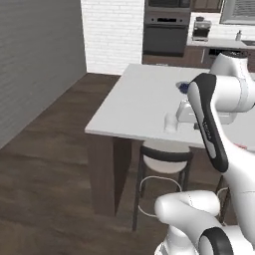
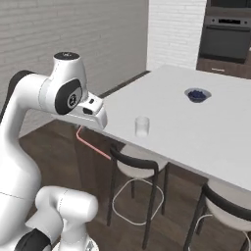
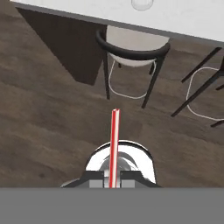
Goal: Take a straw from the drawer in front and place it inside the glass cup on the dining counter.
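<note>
- The straw [image 3: 114,146] is a thin pinkish-red rod clamped between the two fingertips of the gripper [image 3: 112,178]; in the hand view it runs straight up from the tips, out over the dark wood floor [image 3: 48,113].
- In the right base view the straw [image 2: 92,144] slants down and to the right from under the white hand, in front of the near edge of the dining counter [image 2: 196,127].
- The fingers are closed tight on the straw, gripping it near one end.
- The glass cup [image 2: 142,126] stands upright on the white top, close to the near edge and well apart from the straw; the left base view shows it as a small clear tumbler [image 1: 171,122] just left of the hand.
- The cup's base [image 3: 142,4] peeks in at the top edge of the hand view, above the counter's edge.
- A shallow bluish bowl [image 2: 197,94] with dark blue contents sits farther back on the slab, well apart from the cup.
- A stool [image 2: 139,166] with a black frame and pale seat is tucked under the counter just below the cup; a second stool [image 2: 228,211] stands to its right.
- A dark built-in oven [image 1: 166,27] sits in the white brick wall beyond the counter.
</note>
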### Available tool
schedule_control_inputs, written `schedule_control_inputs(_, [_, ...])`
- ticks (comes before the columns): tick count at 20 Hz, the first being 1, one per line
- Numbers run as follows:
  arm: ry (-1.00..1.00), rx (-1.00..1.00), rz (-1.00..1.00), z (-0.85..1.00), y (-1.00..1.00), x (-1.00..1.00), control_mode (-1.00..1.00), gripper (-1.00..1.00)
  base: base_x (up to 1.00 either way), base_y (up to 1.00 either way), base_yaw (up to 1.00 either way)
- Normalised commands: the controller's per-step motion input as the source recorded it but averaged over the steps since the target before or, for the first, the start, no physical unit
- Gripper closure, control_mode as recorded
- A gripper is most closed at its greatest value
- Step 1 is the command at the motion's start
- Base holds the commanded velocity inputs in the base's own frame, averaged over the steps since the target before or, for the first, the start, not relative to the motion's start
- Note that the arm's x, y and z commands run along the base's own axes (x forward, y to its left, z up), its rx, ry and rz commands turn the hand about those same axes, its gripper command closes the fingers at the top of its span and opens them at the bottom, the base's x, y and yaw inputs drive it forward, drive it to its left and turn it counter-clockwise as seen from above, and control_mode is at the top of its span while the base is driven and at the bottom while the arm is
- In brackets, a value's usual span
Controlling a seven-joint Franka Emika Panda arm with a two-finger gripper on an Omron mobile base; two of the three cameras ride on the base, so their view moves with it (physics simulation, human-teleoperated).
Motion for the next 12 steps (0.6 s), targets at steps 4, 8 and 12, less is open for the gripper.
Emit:
schedule_control_inputs(4, [0.00, 0.00, 0.00, 0.00, 0.00, 0.00, 1.00, 1.00, 0.63, 0.15, -0.55])
schedule_control_inputs(8, [0.00, 0.00, 0.00, 0.00, 0.00, 0.00, 1.00, 1.00, 0.63, 0.21, -0.52])
schedule_control_inputs(12, [0.00, 0.00, 0.00, 0.00, 0.00, 0.00, 1.00, 1.00, 0.65, 0.46, -0.37])
